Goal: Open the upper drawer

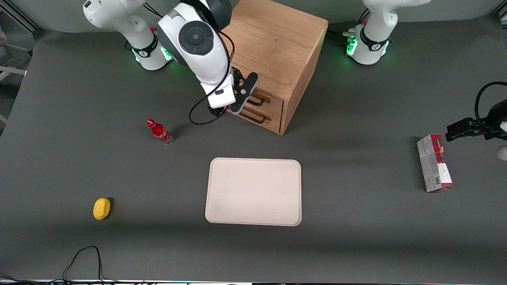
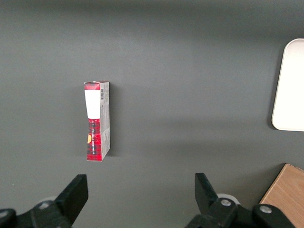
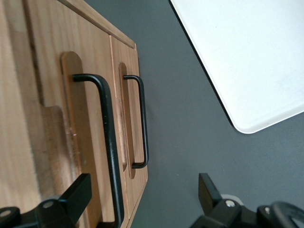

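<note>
The oak cabinet (image 1: 277, 47) stands at the back of the table with two drawers in its front. The upper drawer (image 1: 274, 102) has a light wood front and a thin black wire handle (image 1: 258, 102) (image 3: 109, 142), and it looks pushed in. Below it is the bottom drawer's handle (image 1: 256, 118) (image 3: 144, 123). My gripper (image 1: 242, 97) (image 3: 142, 192) is right in front of the drawers and open. The upper handle's bar runs between its two black fingers (image 3: 78, 194), close to one of them. I cannot tell whether they touch.
A cream tray (image 1: 253, 192) (image 3: 247, 61) lies nearer the front camera than the cabinet. A red bottle (image 1: 159, 132) and a yellow fruit (image 1: 101, 208) sit toward the working arm's end. A red-and-white box (image 1: 434, 163) (image 2: 97, 121) lies toward the parked arm's end.
</note>
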